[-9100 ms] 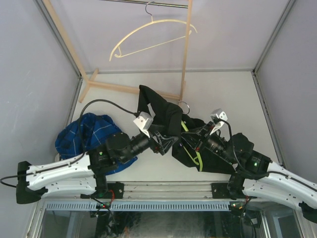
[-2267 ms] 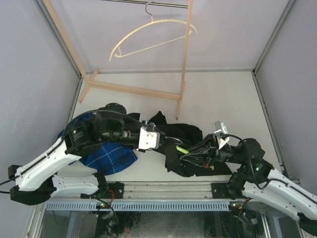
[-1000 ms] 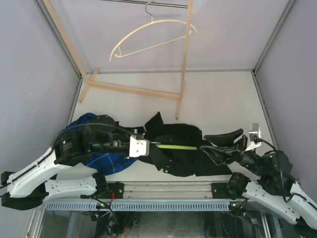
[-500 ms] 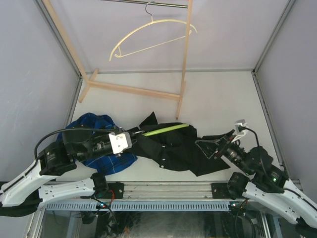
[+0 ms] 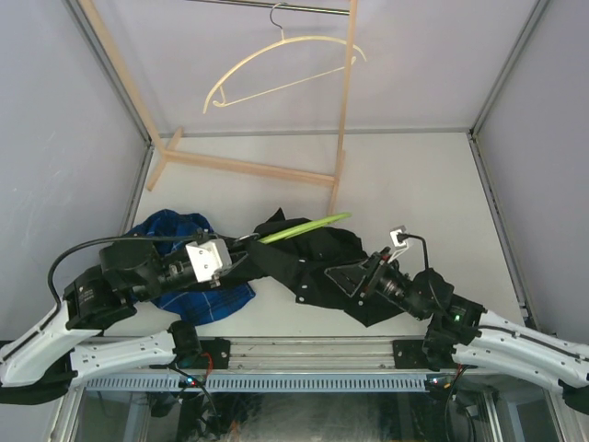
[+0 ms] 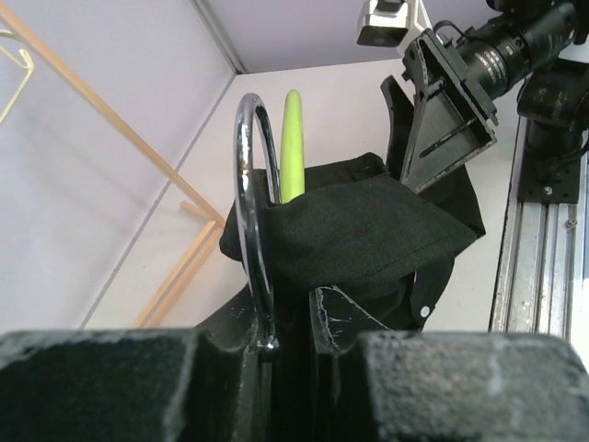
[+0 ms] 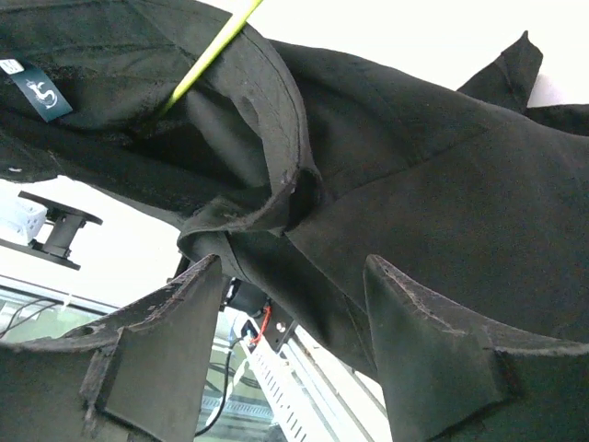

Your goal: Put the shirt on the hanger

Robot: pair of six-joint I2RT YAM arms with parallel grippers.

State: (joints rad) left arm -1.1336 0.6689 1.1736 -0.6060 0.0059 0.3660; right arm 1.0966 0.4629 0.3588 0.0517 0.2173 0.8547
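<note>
Swung back in, the right gripper (image 7: 290,276) faces the shirt (image 7: 433,175) just ahead with jaws spread and empty, while the left gripper (image 6: 281,327) clamps the hanger (image 6: 291,147) by its hook, green arm sticking up out of the cloth.

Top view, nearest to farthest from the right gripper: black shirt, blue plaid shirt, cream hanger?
1. Black button-up shirt, just ahead of the right gripper.
2. Blue plaid shirt, bunched at left.
3. Cream curved hanger, hanging at the far back.
</note>
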